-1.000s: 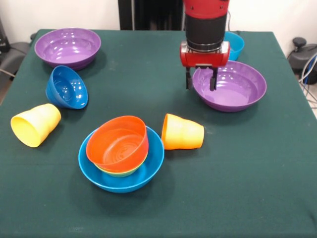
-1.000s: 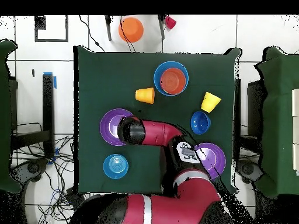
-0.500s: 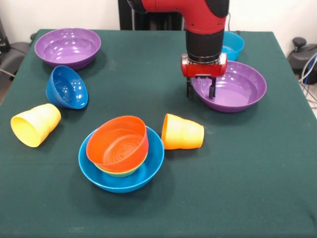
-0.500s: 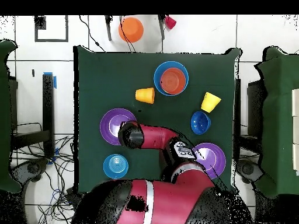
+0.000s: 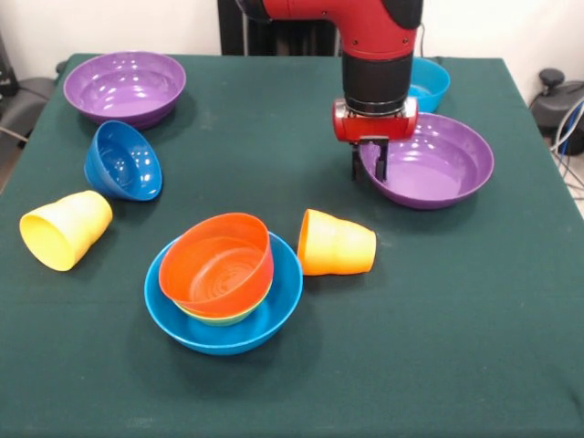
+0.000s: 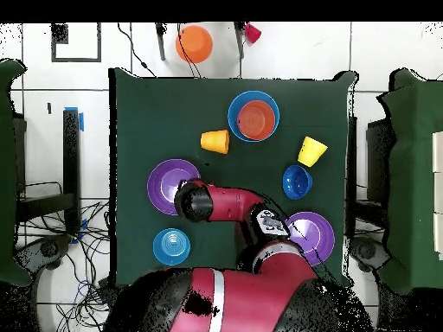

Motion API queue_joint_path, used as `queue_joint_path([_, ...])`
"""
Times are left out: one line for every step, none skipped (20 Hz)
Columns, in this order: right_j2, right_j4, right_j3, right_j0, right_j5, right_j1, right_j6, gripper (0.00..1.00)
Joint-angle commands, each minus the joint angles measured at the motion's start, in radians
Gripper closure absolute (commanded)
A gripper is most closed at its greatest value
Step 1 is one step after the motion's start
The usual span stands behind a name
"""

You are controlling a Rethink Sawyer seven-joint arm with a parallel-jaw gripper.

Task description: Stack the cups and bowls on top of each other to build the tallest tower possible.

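Note:
My gripper (image 5: pixel 368 169) is down at the near-left rim of a wide purple bowl (image 5: pixel 438 169), its fingers drawn together on that rim. Behind the arm sits a cyan bowl (image 5: pixel 431 82). An orange cup (image 5: pixel 336 243) lies on its side mid-table. Beside it an orange bowl (image 5: pixel 217 265) tilts inside a green bowl (image 5: pixel 216 319), both nested in the large blue bowl (image 5: pixel 274 310). A yellow cup (image 5: pixel 66 228) lies on its side at the left. Above it a dark blue bowl (image 5: pixel 123 161) is tipped on its side, and a second purple bowl (image 5: pixel 125 87) stands upright.
In the overhead view the red arm (image 6: pixel 229 201) hides the gripper and reaches the purple bowl (image 6: pixel 164 183). A red cup (image 6: pixel 253 33) and an orange round object (image 6: pixel 194 42) lie on the floor beyond the table's far edge.
The gripper came down onto the purple bowl's rim and its fingers closed from wide apart to close together. The bowl shifted slightly to the right.

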Motion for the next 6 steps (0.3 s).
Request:
queue_joint_path([-0.006, -0.099, -0.008, 0.049, -0.099, 0.053, 0.071, 1.0])
queue_joint_path([-0.005, -0.104, -0.003, 0.047, -0.106, 0.053, 0.074, 1.0])
queue_joint_path([-0.005, -0.108, 0.002, 0.048, -0.113, 0.054, 0.078, 1.0])
queue_joint_path([-0.006, -0.112, 0.006, 0.048, -0.119, 0.054, 0.082, 1.0])
queue_joint_path([-0.011, -0.115, 0.003, 0.052, -0.117, 0.055, 0.084, 1.0])
queue_joint_path([-0.013, -0.117, 0.006, 0.053, -0.118, 0.053, 0.088, 1.0])
